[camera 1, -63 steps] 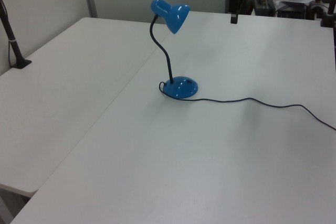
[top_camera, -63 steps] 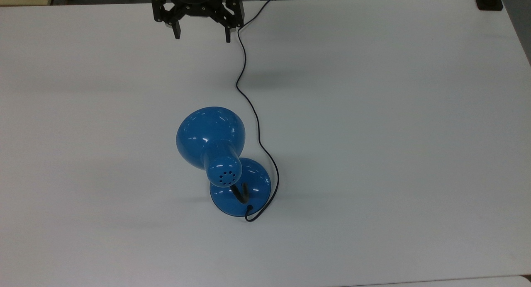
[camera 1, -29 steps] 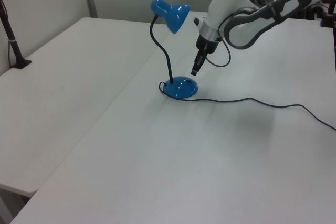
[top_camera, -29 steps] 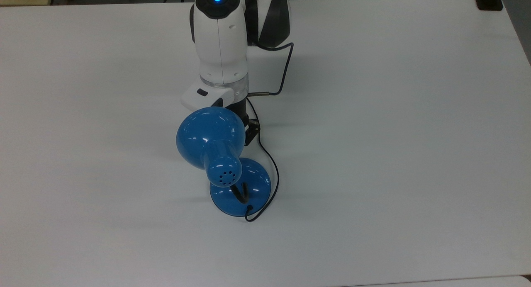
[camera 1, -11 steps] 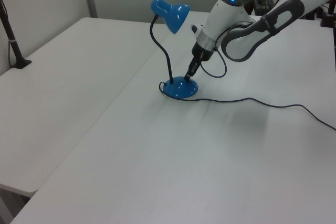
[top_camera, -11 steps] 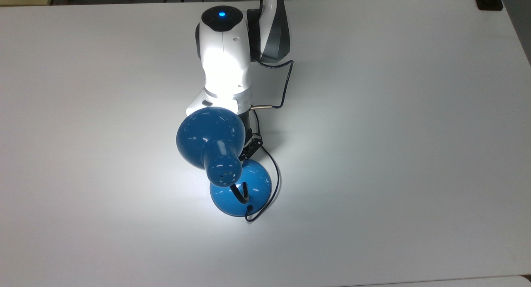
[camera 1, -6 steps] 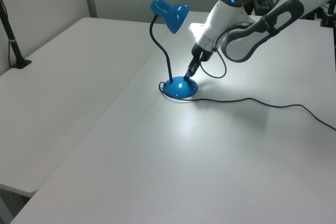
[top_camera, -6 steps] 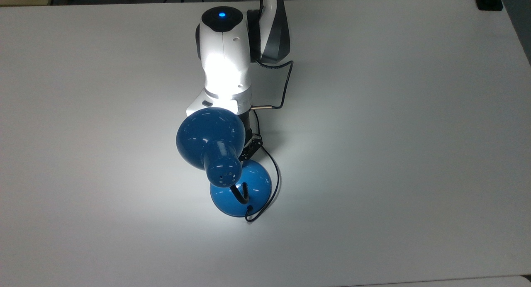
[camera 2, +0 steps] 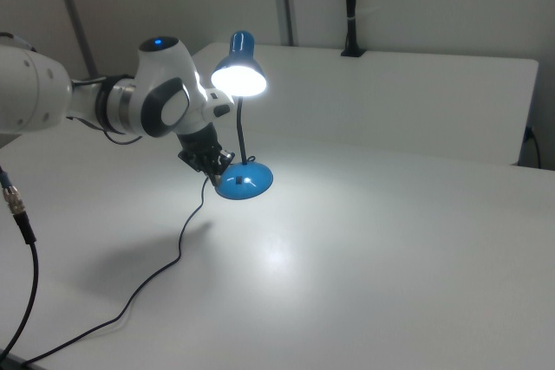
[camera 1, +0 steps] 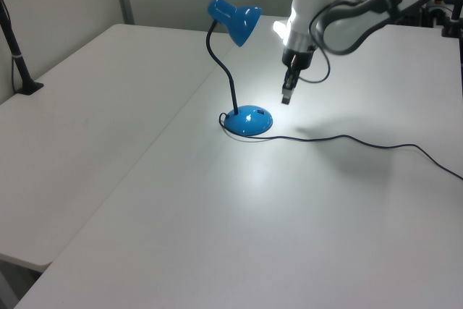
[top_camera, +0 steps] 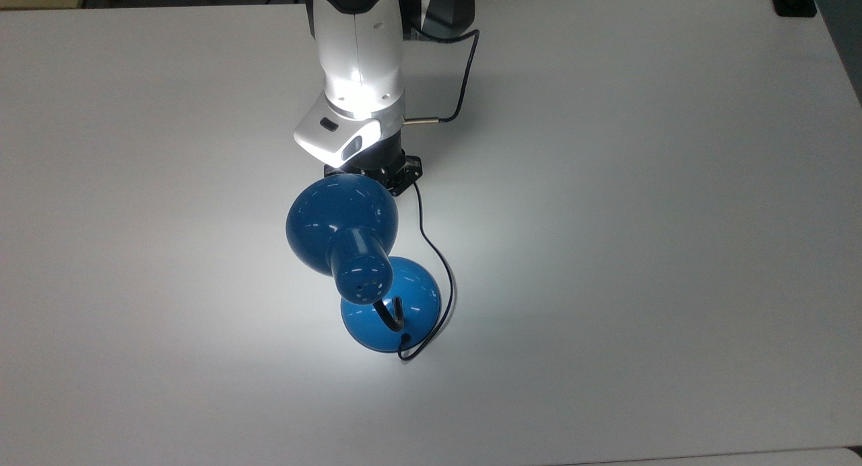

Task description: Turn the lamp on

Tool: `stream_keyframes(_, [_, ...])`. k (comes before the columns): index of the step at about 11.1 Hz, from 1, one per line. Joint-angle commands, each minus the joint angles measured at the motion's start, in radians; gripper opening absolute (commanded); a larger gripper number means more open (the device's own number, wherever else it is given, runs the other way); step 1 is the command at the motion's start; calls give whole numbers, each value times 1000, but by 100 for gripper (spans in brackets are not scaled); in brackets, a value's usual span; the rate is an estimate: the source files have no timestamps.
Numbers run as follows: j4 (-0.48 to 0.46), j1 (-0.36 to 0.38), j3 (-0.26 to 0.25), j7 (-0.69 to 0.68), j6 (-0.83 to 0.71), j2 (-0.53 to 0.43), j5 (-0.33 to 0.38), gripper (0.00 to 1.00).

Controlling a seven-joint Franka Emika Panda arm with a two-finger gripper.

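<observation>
We note the lamp (camera 1: 239, 70) standing upright near the middle of the white tabletop (camera 1: 217, 236), its round blue base (top_camera: 390, 314) flat on the surface and the black gooseneck (camera 1: 223, 70) rising to the dome shade (camera 2: 239, 75). In the right view the shade's mouth glows white, and a bright pool of light lies on the tabletop around the base. The thin black cord (top_camera: 431, 250) loops from the base's rear and trails off along the tabletop. Beyond the base, in the left view, the gripper (camera 1: 287, 97) hangs in the air, clear of the lamp and above the tabletop, holding nothing; its fingers are closed together. The white arm (top_camera: 360, 55) behind it catches the lamp's light. A black post (camera 1: 18, 63) stands at the tabletop's far left edge in the left view.
</observation>
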Motion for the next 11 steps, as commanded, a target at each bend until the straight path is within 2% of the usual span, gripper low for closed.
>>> stream_keyframes(1, [-54,-3,2,20,-163,-129,-6,2])
stream_keyframes(3, [-50,-5,-4,42,-272,-192,-7,5])
stream_keyframes(4, [-48,-5,-7,53,-306,-218,-13,11])
stream_keyframes(5, [-48,-5,-8,71,-337,-246,-31,12])
stream_keyframes(6, [-47,-7,-8,89,-373,-270,-51,21])
stream_keyframes(7, [-26,-7,-8,108,-415,-293,-58,34])
stream_keyframes(8, [8,-19,-8,108,-476,-297,-62,58])
stream_keyframes(10, [60,-25,-10,109,-536,-298,-87,94])
stream_keyframes(11, [82,-28,-11,111,-574,-301,-87,100])
